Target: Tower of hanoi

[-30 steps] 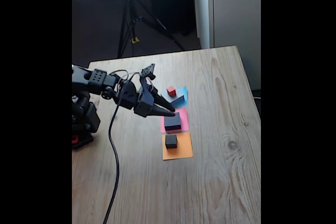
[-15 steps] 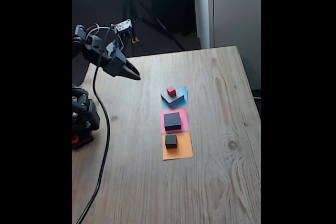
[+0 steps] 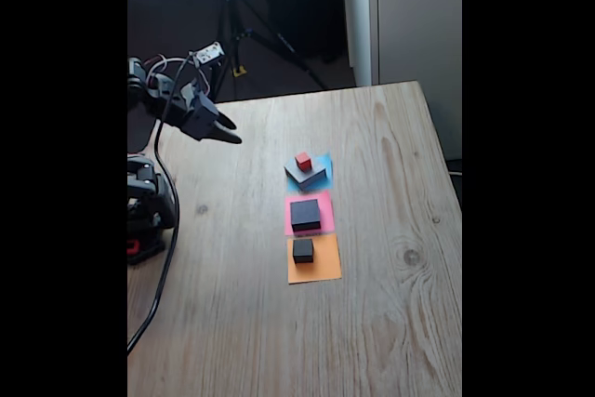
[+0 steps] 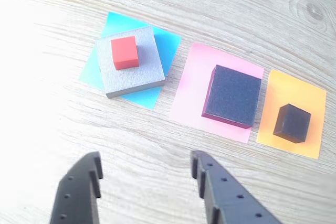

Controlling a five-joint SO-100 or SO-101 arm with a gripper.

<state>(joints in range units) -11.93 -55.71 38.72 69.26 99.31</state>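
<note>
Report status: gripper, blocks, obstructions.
Gripper open, empty, raised off the table. Red cube on grey block on blue paper; black block on pink; small dark block on orange. Nothing between gripper and blocks.

wooden table [image 3: 390, 323] | blue paper [image 4: 165, 43] | pink paper [image 4: 191, 90] | orange paper [image 4: 294, 90] | tripod [image 3: 232, 25]

A home studio: wooden table [image 3: 372, 183], tripod [image 3: 237, 30] behind.

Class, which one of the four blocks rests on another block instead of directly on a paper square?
The tiny red cube: it sits atop the wide flat grey block. The other three blocks each lie on paper.
</note>
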